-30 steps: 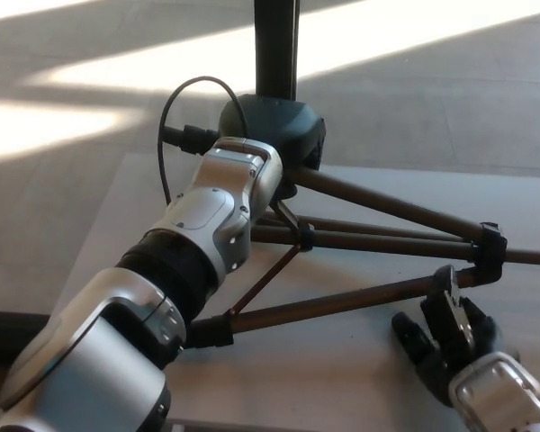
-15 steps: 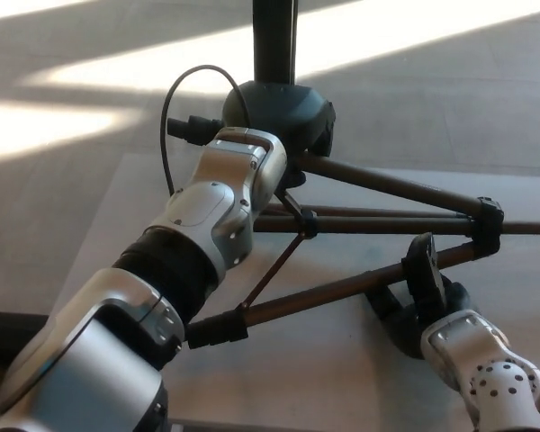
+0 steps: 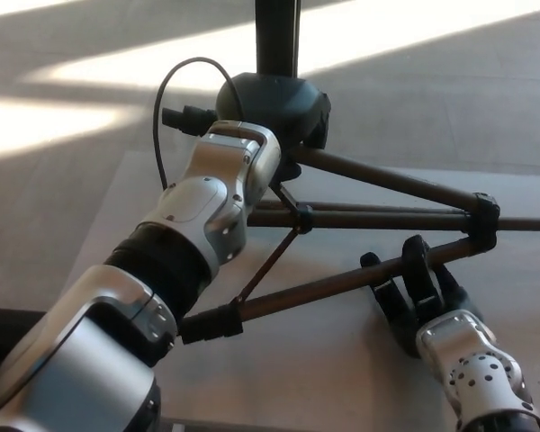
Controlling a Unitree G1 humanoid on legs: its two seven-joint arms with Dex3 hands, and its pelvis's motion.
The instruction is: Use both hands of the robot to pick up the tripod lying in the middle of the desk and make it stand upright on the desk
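Near right, the right hand (image 3: 414,292) sits under the tripod (image 3: 378,216)'s nearest leg (image 3: 342,281), fingers closed around it and gripping it. That leg runs from near left toward far right across the desk (image 3: 342,360). Farther left, the left forearm (image 3: 207,211) reaches the tripod's hub (image 3: 274,106); that hand is hidden, so its state cannot be told.
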